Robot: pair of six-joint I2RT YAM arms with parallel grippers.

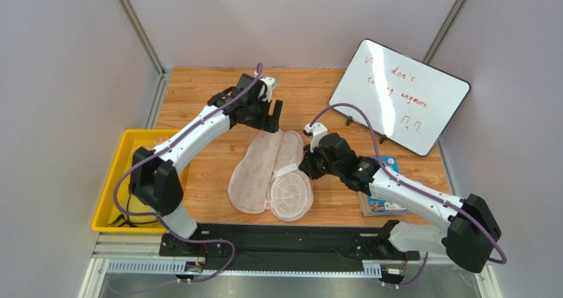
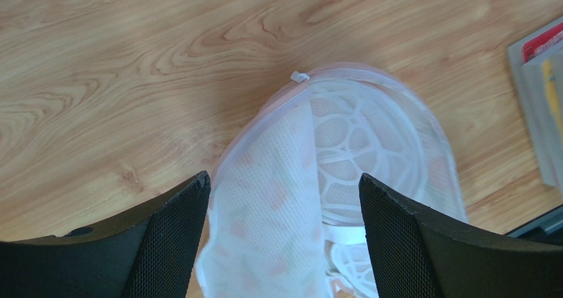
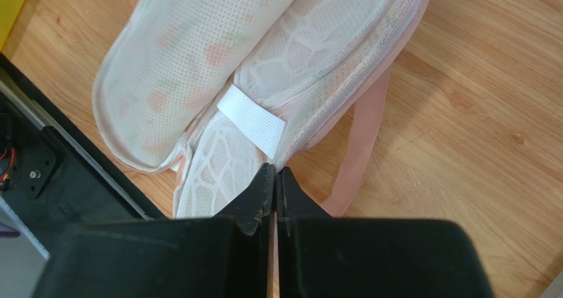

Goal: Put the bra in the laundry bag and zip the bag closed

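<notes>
The laundry bag (image 1: 254, 172) lies open in the middle of the table, its printed half on the left and its white mesh dome (image 1: 289, 194) on the right. The bra is not in view. My left gripper (image 1: 271, 116) hangs open above the bag's far end; in its wrist view the bag (image 2: 277, 192) lies below and between the fingers (image 2: 172, 232), with a small white zipper pull (image 2: 299, 77) at its tip. My right gripper (image 1: 310, 162) is shut at the bag's right rim; its wrist view shows the tips (image 3: 275, 172) pinched on the rim beside a white elastic band (image 3: 251, 123).
A yellow plastic bin (image 1: 115, 199) stands at the left table edge. A whiteboard (image 1: 400, 96) leans at the back right. A book (image 1: 380, 192) lies under the right arm. A pink strap (image 3: 360, 153) trails from the bag onto the wood.
</notes>
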